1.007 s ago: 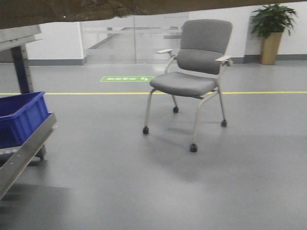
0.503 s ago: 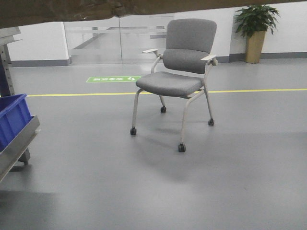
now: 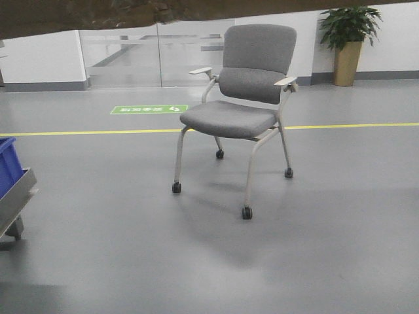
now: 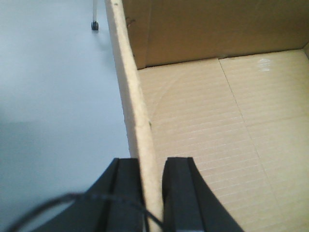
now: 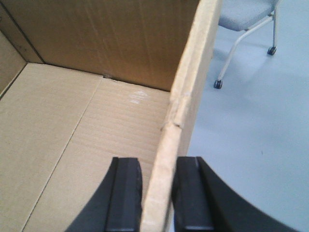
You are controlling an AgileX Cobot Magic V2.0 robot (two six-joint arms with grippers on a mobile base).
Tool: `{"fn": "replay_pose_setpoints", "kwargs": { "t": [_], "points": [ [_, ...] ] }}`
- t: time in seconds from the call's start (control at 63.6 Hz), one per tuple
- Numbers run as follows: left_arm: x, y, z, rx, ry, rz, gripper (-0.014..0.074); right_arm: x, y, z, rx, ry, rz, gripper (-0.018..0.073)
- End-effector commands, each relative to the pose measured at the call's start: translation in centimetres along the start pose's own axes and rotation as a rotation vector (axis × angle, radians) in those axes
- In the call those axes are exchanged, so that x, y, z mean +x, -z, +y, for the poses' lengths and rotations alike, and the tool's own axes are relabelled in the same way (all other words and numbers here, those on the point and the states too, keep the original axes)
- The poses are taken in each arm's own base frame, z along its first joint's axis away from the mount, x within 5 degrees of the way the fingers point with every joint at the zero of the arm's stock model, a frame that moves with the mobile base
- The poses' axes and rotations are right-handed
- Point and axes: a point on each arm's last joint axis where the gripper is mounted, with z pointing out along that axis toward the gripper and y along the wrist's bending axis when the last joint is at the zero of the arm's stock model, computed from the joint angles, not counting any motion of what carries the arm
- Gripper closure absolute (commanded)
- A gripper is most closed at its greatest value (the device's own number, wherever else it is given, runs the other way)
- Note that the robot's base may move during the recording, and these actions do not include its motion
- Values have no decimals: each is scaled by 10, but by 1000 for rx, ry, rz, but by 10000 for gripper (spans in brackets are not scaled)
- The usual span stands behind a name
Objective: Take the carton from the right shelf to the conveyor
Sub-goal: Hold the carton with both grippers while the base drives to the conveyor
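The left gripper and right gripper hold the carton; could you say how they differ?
The left gripper has the carton's interior on its right; the right gripper, on its left. The wall edge is creased near the right gripper, straight near the left gripper. Both clamp a wall.

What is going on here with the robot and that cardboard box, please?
The robot holds the open carton with both arms. The left end effector pinches one side wall and the right end effector pinches the opposite wall. Ahead lies open floor with a grey chair; the shelf with a blue bin sits at the far left. The conveyor is not in view.
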Motion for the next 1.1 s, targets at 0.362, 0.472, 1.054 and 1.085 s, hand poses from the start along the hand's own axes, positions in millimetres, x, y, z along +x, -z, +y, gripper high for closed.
{"fn": "replay_pose_setpoints", "kwargs": {
  "t": [0.362,0.472,1.054,1.085],
  "points": [
    [-2,7,-2,21,-7,-42,605,-6,8,-1,2,21,-75,627],
    [-2,7,-2,21,-7,-42,605,-6,8,-1,2,21,-75,627],
    [-2,7,-2,15,-9,-43,605,-6,8,-1,2,21,-75,627],
    [-2,7,-2,15,-9,-43,605,-6,8,-1,2,21,-75,627]
  ]
}}
